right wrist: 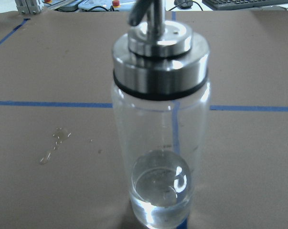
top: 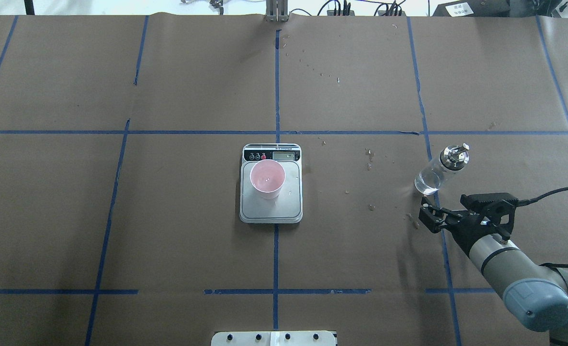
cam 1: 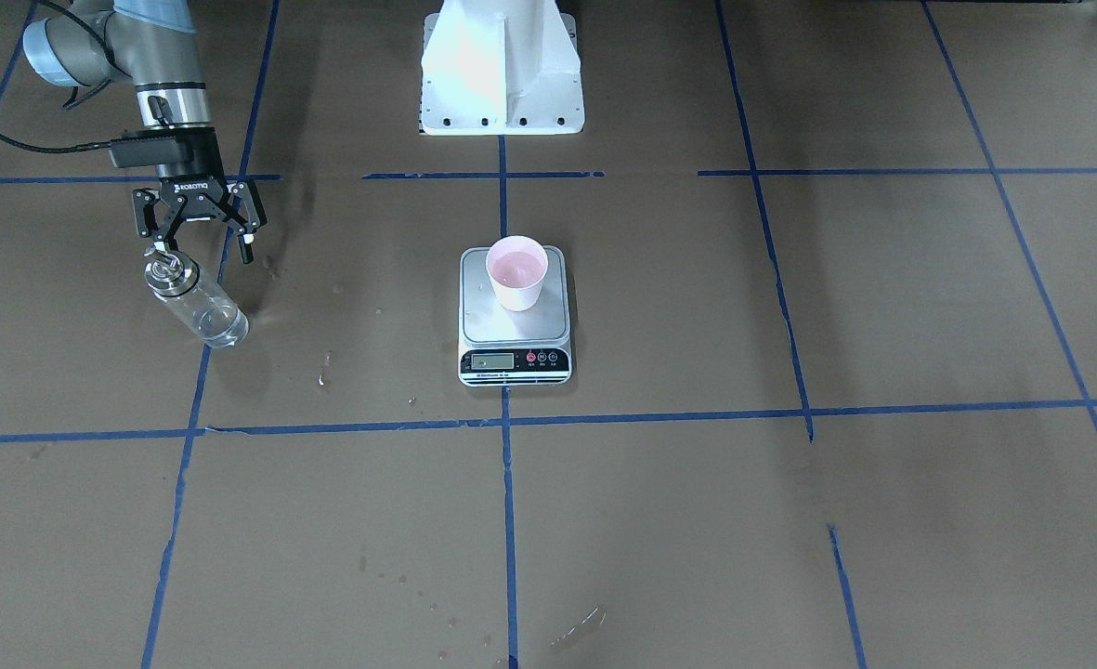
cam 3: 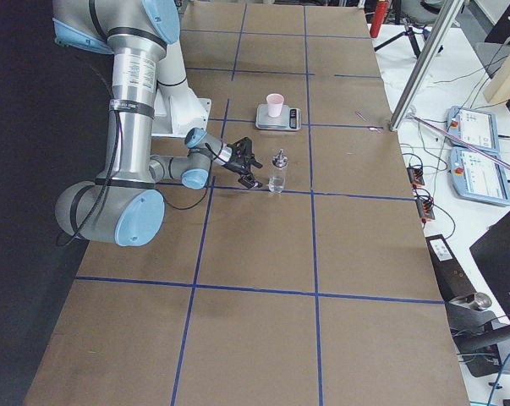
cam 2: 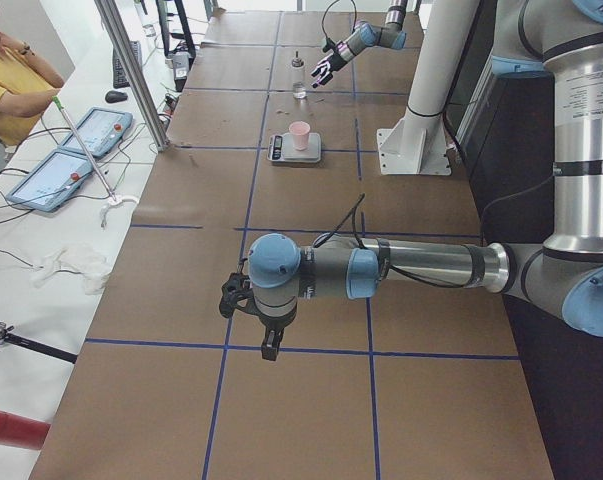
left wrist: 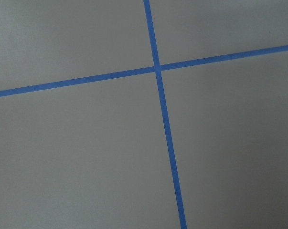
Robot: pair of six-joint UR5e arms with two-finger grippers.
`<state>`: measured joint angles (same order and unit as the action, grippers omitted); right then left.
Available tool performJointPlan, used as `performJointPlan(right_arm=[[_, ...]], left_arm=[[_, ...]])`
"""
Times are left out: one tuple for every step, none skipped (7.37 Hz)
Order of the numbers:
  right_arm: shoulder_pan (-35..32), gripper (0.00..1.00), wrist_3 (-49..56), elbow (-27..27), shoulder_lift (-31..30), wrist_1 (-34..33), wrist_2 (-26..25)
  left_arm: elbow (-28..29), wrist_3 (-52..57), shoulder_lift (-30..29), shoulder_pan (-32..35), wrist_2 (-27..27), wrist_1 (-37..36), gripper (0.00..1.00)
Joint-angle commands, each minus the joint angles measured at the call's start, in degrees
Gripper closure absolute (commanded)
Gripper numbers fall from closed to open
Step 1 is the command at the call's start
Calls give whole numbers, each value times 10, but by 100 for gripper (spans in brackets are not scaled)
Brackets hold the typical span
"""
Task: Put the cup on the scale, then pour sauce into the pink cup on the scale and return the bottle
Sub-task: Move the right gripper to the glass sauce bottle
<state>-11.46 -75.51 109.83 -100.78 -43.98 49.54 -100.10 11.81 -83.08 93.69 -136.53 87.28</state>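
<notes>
Brown-papered table (cam 1: 790, 511): the cup (cam 1: 516, 271) already sits on the scale (cam 1: 531, 327). The bottle (cam 1: 197, 302) stands free at the robot's right, the right gripper (cam 1: 206, 243) spread just beside it. Likely next: clamp the bottle to pour. Left gripper (cam 2: 249, 325): open and empty, raised over the table.

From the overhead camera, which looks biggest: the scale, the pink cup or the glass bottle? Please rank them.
1. scale, clearly largest.
2-3. bottle and cup: the bottle looks longer, the cup wider; too close to rank.
</notes>
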Motion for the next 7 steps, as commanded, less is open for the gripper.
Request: performJointPlan(right_arm=[[-1,0,26,-1,3,0,-41],[-10,0,35,-1,4,0,-41],[-21,0,41,-1,7,0,-41],[-29,0,60,-1,26,-1,-42],[-34,0,63,-1,31,-1,-42],[-38,0,64,-1,31,-1,-42],[-44,0,75,-4,31,-1,-42]], left_arm=[[1,1,0,0,0,0,0],[1,1,-1,0,1,0,0],[1,1,-1,-1,2,0,0],[0,1,-1,0,2,0,0],[0,1,-1,0,2,0,0],[0,1,-1,0,2,0,0],[0,1,-1,0,2,0,0]])
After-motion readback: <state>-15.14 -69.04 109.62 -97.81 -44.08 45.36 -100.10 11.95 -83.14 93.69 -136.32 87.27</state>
